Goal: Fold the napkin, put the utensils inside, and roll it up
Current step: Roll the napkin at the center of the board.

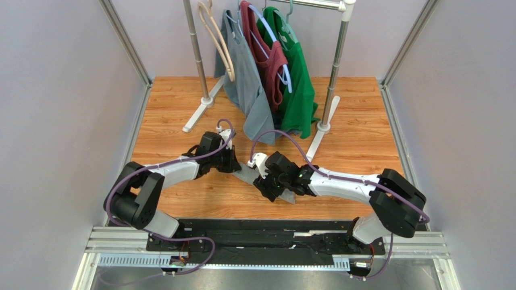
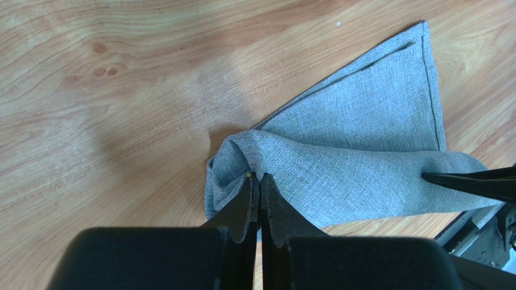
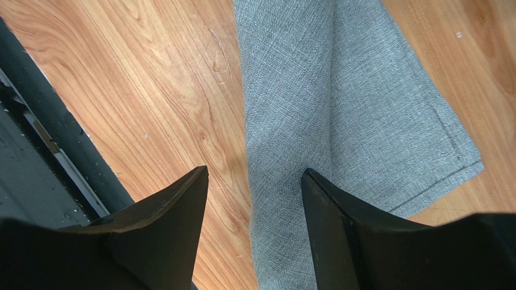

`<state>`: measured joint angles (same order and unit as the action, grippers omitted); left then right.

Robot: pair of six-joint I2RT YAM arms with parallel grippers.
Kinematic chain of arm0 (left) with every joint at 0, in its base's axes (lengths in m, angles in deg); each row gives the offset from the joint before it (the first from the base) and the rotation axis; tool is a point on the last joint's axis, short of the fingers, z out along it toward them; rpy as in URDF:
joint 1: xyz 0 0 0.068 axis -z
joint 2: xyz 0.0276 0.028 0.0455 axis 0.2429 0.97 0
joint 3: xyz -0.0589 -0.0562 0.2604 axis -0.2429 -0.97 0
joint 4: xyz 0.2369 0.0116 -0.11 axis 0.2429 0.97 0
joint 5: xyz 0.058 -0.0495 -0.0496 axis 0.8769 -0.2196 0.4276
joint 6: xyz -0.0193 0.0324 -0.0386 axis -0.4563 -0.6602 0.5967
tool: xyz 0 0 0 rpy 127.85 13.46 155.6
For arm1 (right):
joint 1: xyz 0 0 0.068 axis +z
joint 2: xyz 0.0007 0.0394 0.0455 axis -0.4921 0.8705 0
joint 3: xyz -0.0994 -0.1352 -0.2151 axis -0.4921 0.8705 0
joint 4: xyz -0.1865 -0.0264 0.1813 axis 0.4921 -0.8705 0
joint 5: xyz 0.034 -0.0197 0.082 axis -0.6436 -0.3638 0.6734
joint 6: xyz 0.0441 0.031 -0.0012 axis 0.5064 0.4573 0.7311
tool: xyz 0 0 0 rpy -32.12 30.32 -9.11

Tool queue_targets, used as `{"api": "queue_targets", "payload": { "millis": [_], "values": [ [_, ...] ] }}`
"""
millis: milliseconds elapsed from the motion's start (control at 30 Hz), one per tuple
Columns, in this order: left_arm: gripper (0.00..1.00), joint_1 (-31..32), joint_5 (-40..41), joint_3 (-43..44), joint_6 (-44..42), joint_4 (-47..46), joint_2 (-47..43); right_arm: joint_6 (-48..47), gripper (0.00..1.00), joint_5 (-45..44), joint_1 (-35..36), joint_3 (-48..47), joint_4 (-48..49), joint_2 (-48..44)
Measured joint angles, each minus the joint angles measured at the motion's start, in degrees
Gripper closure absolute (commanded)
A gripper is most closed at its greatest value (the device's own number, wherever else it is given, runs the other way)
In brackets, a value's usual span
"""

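Table: a wood-grain surface is seen across the middle of the top view, between 2 pale side walls.
Garment rack: it is stood at the upper centre of the top view, with its 2 white feet resting on the wood. 3 garments are hung from it: a grey shirt, a maroon shirt and a green shirt. 1 bare beige hanger is hung at their left.
Base plate: it is black and fixed across the bottom centre of the top view. Both arms are mounted on it.
Napkin: heather-grey cloth is laid on the wood at the centre of the top view, between the 2 grippers and below the rack. In the left wrist view it is seen folded over, with a hemmed corner at the upper right of the frame and a bunched, raised fold at the lower centre. In the right wrist view it is seen as a flat strip from top centre to bottom centre, with its hem at the right.
Left gripper: the fingers are brought together and pinched on the napkin's bunched fold.
Right gripper: the fingers are held apart and nothing is clamped. The finger at frame left is over bare wood and the finger at frame right is over the cloth. Contact with the surface cannot be told.
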<state>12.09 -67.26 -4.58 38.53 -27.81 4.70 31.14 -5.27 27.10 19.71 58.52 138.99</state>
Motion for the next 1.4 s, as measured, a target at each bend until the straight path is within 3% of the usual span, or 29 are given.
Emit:
{"api": "queue_targets", "payload": {
  "millis": [300, 400, 533, 600, 1033, 1400],
  "values": [
    [1.00, -0.04, -0.31, 0.20, 0.00, 0.33, 0.02, 0.09, 0.60, -0.70, 0.00, 0.37, 1.84, 3.98],
    [0.86, -0.07, -0.46, 0.20, 0.09, 0.26, 0.00, 0.83, 0.67, -1.60, -0.11, 0.85, 3.10, 4.63],
    [0.47, -0.11, -0.44, -0.26, 1.40, -0.13, -0.94, 2.60, 0.77, -1.64, -0.79, 1.11, 3.98, 4.94],
    [0.38, -0.20, -0.50, -1.09, 2.43, -0.39, -2.80, 3.54, 0.85, -1.01, -1.25, 1.11, 4.42, 5.18],
    [0.35, -5.18, -0.42, -11.13, 6.56, -3.61, -21.00, 6.78, 0.88, 13.35, -8.02, 2.12, 8.31, 6.08],
    [0.39, -5.35, -0.39, -16.83, 7.93, -8.94, -22.10, 8.11, 0.91, 30.01, -16.46, 2.08, 11.10, 9.92]
  ]
}}
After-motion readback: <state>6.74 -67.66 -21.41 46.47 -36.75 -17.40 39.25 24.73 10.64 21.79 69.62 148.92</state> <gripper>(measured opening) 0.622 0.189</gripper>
